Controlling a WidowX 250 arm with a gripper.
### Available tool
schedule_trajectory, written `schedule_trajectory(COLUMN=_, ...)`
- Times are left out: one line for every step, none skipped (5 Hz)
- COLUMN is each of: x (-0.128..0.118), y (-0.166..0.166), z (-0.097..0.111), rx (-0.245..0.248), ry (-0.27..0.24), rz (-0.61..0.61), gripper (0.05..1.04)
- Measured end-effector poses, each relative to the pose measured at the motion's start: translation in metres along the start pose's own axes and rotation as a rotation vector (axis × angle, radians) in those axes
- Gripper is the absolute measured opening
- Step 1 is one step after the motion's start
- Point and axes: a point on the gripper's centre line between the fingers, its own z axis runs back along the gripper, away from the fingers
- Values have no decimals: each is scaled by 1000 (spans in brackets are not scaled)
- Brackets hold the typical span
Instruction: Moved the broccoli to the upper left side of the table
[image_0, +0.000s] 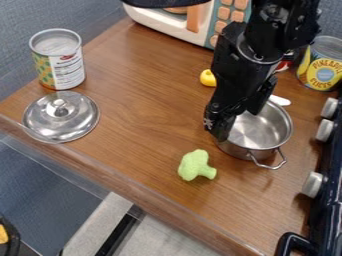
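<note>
My black gripper (239, 121) hangs over the left part of the metal pot, its fingers spread apart with nothing seen between them. The light green toy broccoli (194, 165) lies on the wooden table (143, 117) near its front edge, below and to the left of the gripper and apart from it. Its bushy head faces left and its stem points right.
A metal pot (268, 129) with wire handles stands right of the broccoli. At the left are a metal lid (61, 117) and a can (59, 62). A yellow object (208, 78), a pineapple can (322, 67) and a toy microwave (217, 22) are farther back; stove knobs (312, 184) line the right.
</note>
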Motion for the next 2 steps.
schedule_trajectory(x=-1, y=4, z=-8, rx=31, ry=-5, rz=-3, gripper=1000)
schedule_trajectory(x=3, y=16, z=-1, rx=72, ry=-18, rz=19, gripper=1000)
